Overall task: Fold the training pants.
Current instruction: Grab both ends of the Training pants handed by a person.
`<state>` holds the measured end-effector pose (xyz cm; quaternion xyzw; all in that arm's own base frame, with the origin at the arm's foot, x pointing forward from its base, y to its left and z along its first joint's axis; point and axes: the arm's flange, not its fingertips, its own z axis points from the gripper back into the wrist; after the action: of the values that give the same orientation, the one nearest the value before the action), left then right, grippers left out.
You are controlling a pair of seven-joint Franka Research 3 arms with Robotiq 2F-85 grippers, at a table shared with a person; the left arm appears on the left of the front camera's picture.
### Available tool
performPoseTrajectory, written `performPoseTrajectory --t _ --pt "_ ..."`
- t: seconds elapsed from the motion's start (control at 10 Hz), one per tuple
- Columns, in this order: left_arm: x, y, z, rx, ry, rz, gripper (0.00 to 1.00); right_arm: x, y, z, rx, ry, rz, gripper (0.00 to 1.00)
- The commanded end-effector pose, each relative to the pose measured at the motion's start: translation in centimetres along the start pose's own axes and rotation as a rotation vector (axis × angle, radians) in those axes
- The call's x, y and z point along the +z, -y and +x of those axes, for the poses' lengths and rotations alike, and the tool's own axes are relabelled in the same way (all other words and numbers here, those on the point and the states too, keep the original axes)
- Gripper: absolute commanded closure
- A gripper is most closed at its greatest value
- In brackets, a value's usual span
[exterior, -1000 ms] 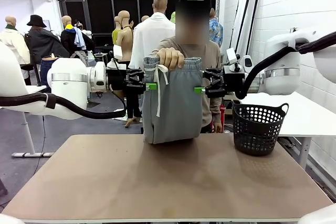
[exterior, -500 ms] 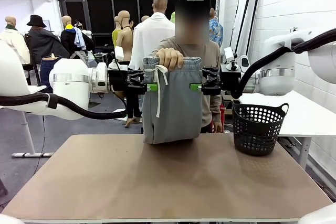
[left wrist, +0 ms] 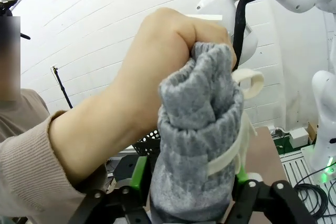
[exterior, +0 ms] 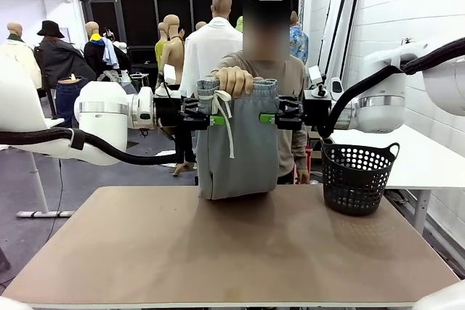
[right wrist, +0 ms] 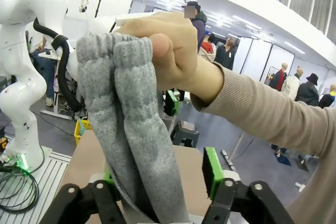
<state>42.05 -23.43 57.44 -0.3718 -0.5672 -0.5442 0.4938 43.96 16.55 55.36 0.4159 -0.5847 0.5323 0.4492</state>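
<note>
The left tool (exterior: 211, 119) reaches in sideways from the left, high above the table (exterior: 218, 252). Its two fingers stand apart, one on each side of the left edge of the grey pants (exterior: 236, 150), just under the top band. In the left wrist view the cloth fills the gap between the green pads (left wrist: 139, 170). I cannot tell if they press on it yet.

The right tool (exterior: 267, 117) reaches in from the other side at the same height. Its fingers are apart too, with the right edge of the pants between them. In the right wrist view there is a gap between the cloth and one green pad (right wrist: 212, 169), so this tool is not holding the pants.

A person stands at the far side of the table. The person's hand (exterior: 236, 79) is shut in a fist on the bunched top band and holds the pants up in the air between the two tools. The pants hang straight down, folded long and narrow. A white string (exterior: 229, 125) hangs down the front from the band. The bottom end is low over the far side of the table. I cannot tell if it touches.

A black basket (exterior: 360, 179) with holes sits on the table at the right, well apart from the pants.
</note>
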Motion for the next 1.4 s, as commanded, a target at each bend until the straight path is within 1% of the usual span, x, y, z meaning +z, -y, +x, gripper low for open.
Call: performPoseTrajectory --t 0.0,0.1,0.2,0.6,0.8,0.9,1.0,1.3 --pt "-0.4 0.0 0.2 -0.018 0.031 0.014 0.8 -0.6 0.8 0.3 -0.055 -0.006 0.015 0.79" --pt "-0.3 0.2 0.3 -0.027 0.038 0.018 1.0 -0.5 0.8 0.3 -0.061 -0.01 0.019 0.99" --pt "-0.1 0.3 0.4 -0.03 0.045 0.028 1.0 -0.5 0.8 0.3 -0.084 -0.018 0.035 1.0" --pt "0.2 0.1 0.3 -0.02 0.068 0.051 1.0 -0.3 0.6 0.4 -0.087 -0.049 0.061 1.0" --pt "0.1 -0.4 0.0 -0.009 0.057 0.036 1.0 -0.3 0.5 0.4 -0.081 -0.059 0.058 1.0" --pt "-0.2 -1.5 -0.7 0.036 0.026 0.037 1.0 -0.3 0.6 0.3 -0.083 -0.065 0.04 1.0" --pt "0.3 -0.2 0.3 -0.001 0.036 0.028 1.0 -0.1 0.0 0.0 -0.067 -0.048 0.041 1.0" --pt "0.3 -0.2 0.3 -0.001 0.036 0.028 1.0 -0.1 0.0 0.0 -0.067 -0.048 0.041 1.0"
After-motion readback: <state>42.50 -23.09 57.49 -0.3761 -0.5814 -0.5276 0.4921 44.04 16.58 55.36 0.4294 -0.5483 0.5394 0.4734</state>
